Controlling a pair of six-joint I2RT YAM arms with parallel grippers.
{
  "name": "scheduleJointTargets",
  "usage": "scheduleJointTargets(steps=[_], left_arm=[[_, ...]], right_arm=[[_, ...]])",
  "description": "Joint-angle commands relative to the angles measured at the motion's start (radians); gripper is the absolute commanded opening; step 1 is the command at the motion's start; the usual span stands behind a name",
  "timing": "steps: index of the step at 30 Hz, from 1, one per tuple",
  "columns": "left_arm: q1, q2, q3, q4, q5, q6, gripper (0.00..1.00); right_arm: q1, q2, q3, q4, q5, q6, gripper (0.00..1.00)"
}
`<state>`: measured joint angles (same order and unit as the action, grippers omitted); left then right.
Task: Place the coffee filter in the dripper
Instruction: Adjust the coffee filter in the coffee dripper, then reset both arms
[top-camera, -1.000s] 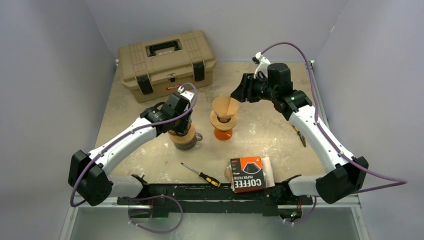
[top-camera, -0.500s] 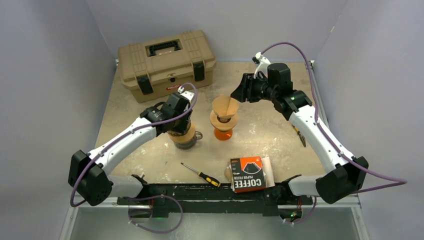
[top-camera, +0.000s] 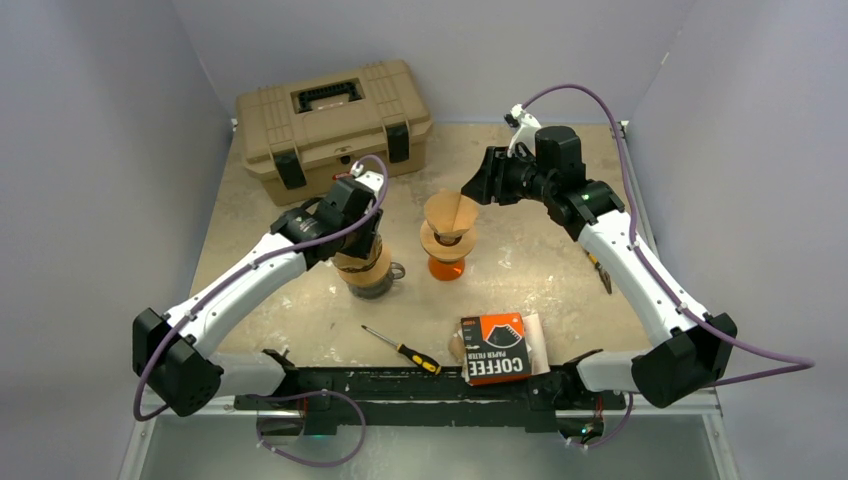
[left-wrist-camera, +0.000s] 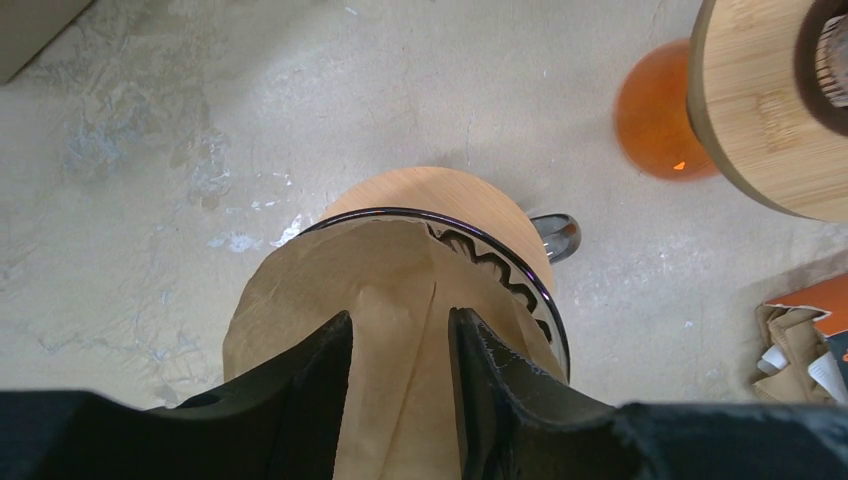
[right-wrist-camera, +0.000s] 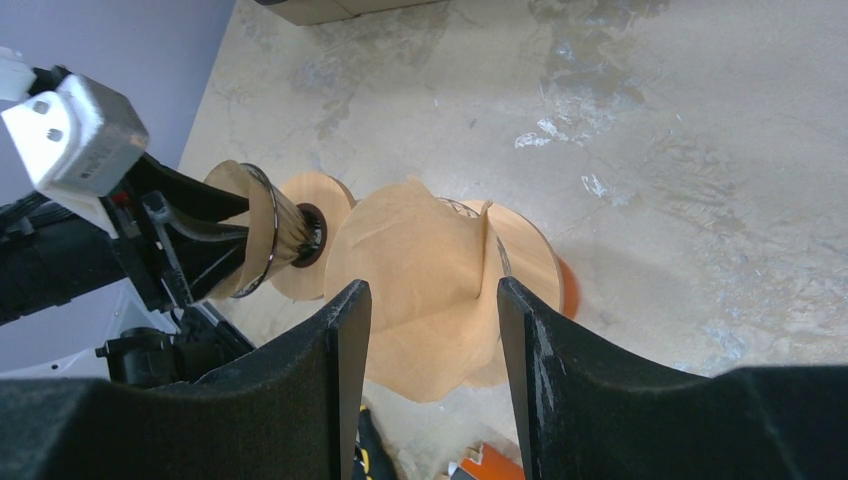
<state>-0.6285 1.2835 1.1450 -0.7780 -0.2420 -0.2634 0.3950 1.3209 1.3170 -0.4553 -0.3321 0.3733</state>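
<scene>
Brown filter (left-wrist-camera: 400, 330), box (top-camera: 495, 348) reading COFFEE PAPER FILTER

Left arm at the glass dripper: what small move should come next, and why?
Probably nudge the left end effector down and toward the exposed ribs: the filter overhangs the dripper on one side, with ribs bare on the other, so it looks unseated.
</scene>
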Motion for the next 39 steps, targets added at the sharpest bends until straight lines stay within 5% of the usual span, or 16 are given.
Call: scheduleJointTargets(steps=[1, 17, 26, 39], left_arm=[[0.005, -0.041, 0.062, -0.012, -0.006, -0.021, 0.40], [0.005, -0.125, 0.092, 0.046, 0.017, -0.051, 0.37], [0.005, -0.142, 0.092, 0.086, 0.019, -0.074, 0.74], [0.042, -0.156, 0.074, 0.161, 0.068, -0.089, 0.95]], right_arm=[[-0.001, -0.031, 0.013, 0.024, 0.001, -0.011, 0.53], [-0.003, -0.042, 0.017, 0.032, 0.011, -0.007, 0.54], [-0.003, -0.051, 0.017, 0.030, 0.033, -0.008, 0.56], [-0.003, -0.077, 0.001, 0.038, 0.088, -0.006, 0.99]])
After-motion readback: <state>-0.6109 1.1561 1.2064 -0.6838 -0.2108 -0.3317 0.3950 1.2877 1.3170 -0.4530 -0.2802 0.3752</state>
